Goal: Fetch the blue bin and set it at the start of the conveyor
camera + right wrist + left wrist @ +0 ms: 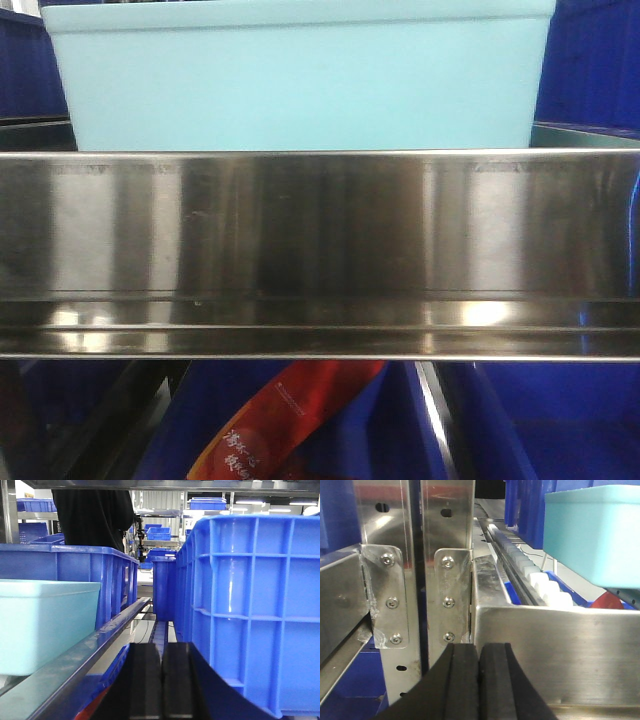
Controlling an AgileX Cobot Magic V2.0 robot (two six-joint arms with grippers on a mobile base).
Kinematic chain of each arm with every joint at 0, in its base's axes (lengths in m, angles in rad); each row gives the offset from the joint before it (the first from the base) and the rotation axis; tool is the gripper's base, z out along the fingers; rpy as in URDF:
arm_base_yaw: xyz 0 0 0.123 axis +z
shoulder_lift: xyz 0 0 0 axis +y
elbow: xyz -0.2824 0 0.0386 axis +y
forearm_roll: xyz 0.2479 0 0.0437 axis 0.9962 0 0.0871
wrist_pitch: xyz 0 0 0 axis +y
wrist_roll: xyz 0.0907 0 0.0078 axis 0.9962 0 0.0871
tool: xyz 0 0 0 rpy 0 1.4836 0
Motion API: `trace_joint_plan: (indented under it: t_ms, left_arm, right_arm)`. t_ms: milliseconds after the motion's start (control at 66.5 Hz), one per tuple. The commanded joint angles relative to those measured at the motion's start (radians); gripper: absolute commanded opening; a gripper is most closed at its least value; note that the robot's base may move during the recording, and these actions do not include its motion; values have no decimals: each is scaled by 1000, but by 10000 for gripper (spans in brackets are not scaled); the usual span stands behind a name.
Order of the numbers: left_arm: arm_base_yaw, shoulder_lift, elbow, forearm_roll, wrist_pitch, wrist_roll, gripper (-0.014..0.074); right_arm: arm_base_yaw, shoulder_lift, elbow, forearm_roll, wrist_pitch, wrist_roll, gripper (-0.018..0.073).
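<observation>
The blue bin [300, 75] is a light cyan tub standing on the shelf just behind the shiny steel rail [320, 250]. It also shows at the upper right of the left wrist view as the blue bin [592, 532], and at the left of the right wrist view as the blue bin [42, 625]. My left gripper [479, 652] is shut and empty, low in front of the steel rail and to the left of the tub. My right gripper [161, 652] is shut and empty, to the right of the tub, between it and a dark blue crate. The conveyor start is out of view.
Dark royal-blue crates [255, 605] stand right of the tub, with another [75, 575] behind it. Steel shelf uprights with bolted brackets [447, 565] stand to the left. A red packet [280, 420] lies in a dark blue bin below the rail. White rollers [540, 580] line the shelf.
</observation>
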Motion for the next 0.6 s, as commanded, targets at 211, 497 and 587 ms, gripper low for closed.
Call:
trace_joint_plan:
  t_ms: [211,497,587]
  left_arm:
    - [-5,-3,-3,-5,-13,1,-111]
    - [-5,-3,-3,5,-81,1,-111]
    - [-5,-3,-3,5,-99,1,-111]
  right_arm:
    - [1,-2,-2,-5,-22,-7,-162]
    - [1,-2,-2,-5,-22,-7,-162]
    - [2,-2,-2,-5,-31,-7,-162]
